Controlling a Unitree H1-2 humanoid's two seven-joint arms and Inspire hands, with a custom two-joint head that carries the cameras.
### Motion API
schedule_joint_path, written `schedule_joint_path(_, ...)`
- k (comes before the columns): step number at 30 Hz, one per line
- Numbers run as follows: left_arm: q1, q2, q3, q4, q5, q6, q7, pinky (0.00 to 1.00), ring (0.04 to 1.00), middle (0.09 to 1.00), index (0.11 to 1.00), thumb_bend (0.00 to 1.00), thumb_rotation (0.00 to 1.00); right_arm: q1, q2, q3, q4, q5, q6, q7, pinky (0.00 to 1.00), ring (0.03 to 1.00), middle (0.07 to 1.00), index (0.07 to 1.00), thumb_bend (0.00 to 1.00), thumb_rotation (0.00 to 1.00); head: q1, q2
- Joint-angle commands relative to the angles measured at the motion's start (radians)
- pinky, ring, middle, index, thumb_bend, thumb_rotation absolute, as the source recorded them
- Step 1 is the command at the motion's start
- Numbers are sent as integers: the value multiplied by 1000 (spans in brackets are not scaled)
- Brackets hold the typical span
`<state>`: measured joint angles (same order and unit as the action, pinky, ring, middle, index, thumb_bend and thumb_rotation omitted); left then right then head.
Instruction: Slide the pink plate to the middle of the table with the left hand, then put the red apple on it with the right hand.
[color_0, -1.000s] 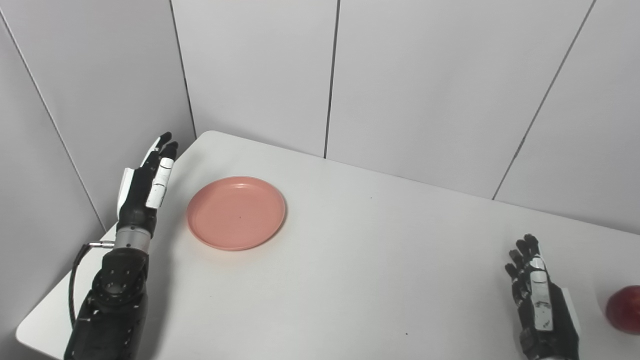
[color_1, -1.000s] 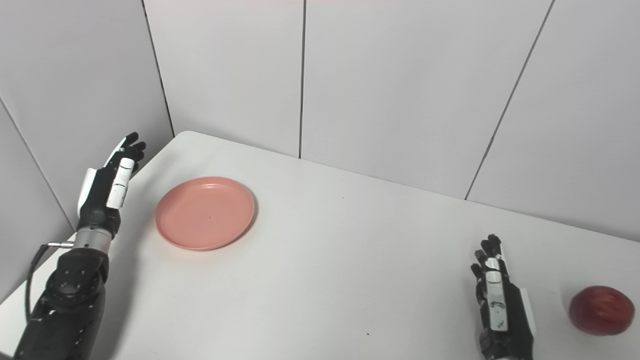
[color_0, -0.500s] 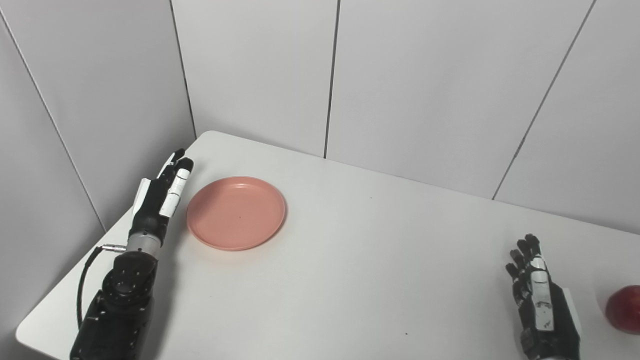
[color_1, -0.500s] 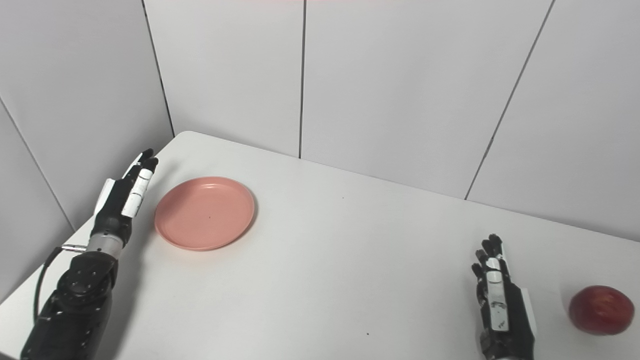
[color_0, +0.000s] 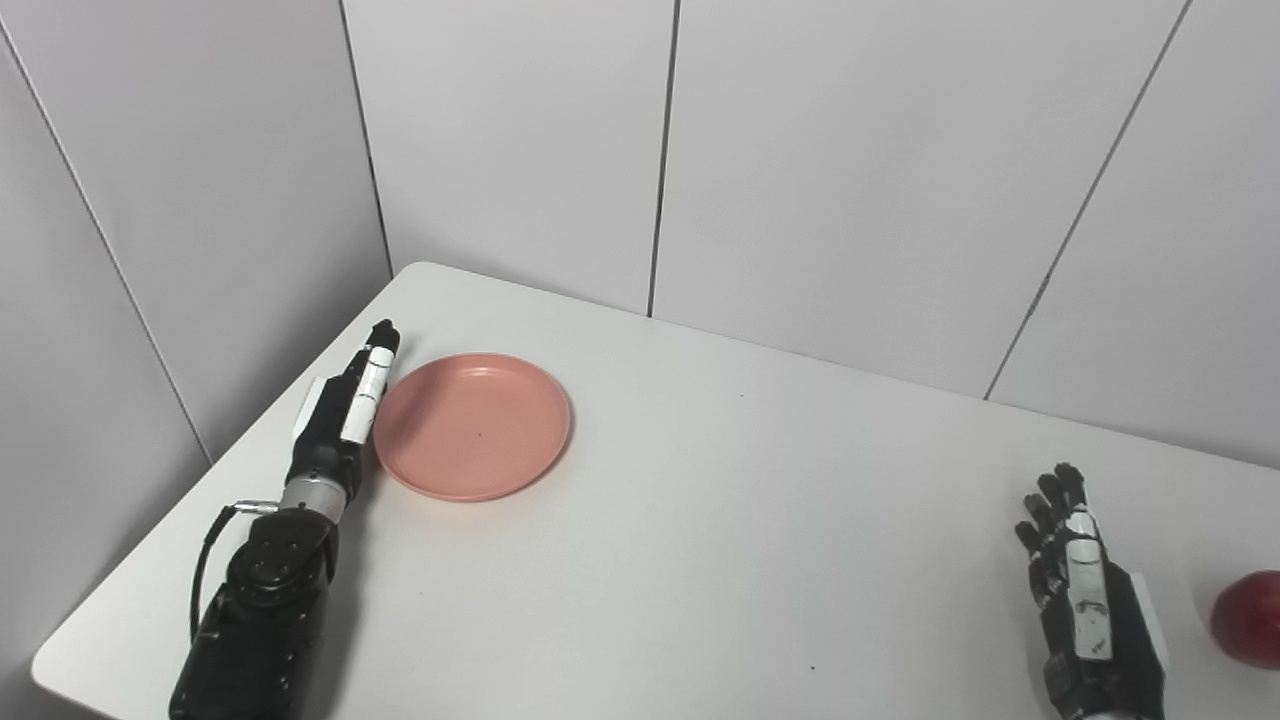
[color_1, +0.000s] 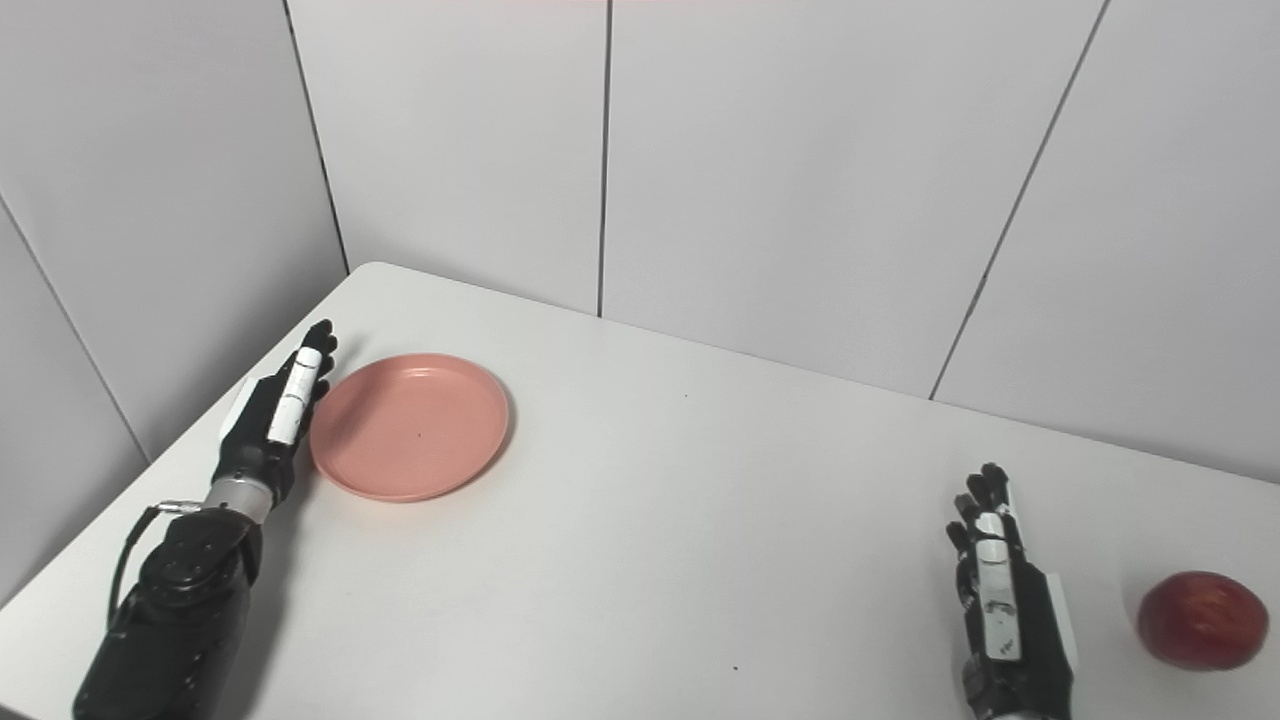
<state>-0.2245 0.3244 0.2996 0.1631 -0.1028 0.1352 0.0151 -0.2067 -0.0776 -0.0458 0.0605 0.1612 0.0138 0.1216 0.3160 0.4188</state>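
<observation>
A pink plate (color_0: 472, 425) lies empty on the left part of the white table (color_0: 720, 520). My left hand (color_0: 343, 410) is open, fingers straight, edge-on right beside the plate's left rim; I cannot tell whether it touches. A red apple (color_1: 1203, 620) rests on the table at the far right, half cut off in the left eye view (color_0: 1250, 620). My right hand (color_1: 1003, 610) is open and empty, fingers straight, a short way left of the apple and apart from it.
Grey wall panels (color_0: 850, 170) close in the table at the back and on the left, near my left hand. The table's rounded far corner (color_0: 425, 272) lies just beyond the plate.
My left hand has come down and to the right, from off the table's left edge to beside the plate's left rim. The plate, apple and right hand have barely moved.
</observation>
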Motion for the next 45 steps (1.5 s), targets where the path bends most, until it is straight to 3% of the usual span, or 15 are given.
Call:
schedule_joint_path(1,-38,24,3,-1,-5,-21,-5,1000,1000,995,974,702,1000,-28,-7,-9,-31,-1,-33,-2,1000,1000,995,1000,648,921,1,0)
schedule_joint_path(10,-41,40,-16,45,0,-49,-23,1000,1000,1000,996,748,1000,-25,-13,-12,-39,-5,-24,-9,1000,1000,990,1000,632,924,10,-1)
schedule_joint_path(23,-44,39,-36,45,13,-41,-22,1000,1000,1000,997,779,1000,-25,-14,-12,-43,2,-19,-10,1000,1000,990,1000,627,920,9,1)
schedule_joint_path(27,-50,32,-41,60,-10,-75,-43,1000,1000,1000,996,781,1000,-26,-12,-14,-44,0,-26,-14,1000,1000,985,1000,617,923,9,1)
schedule_joint_path(34,-58,-1,-57,18,-17,-32,-31,1000,1000,993,981,764,1000,-27,-12,-14,-48,-12,-25,-25,1000,997,979,995,634,915,7,10)
schedule_joint_path(45,-64,-56,-145,-43,17,30,-38,1000,1000,1000,990,699,1000,-31,-10,-16,-54,-14,-32,-23,1000,992,978,995,639,921,-6,11)
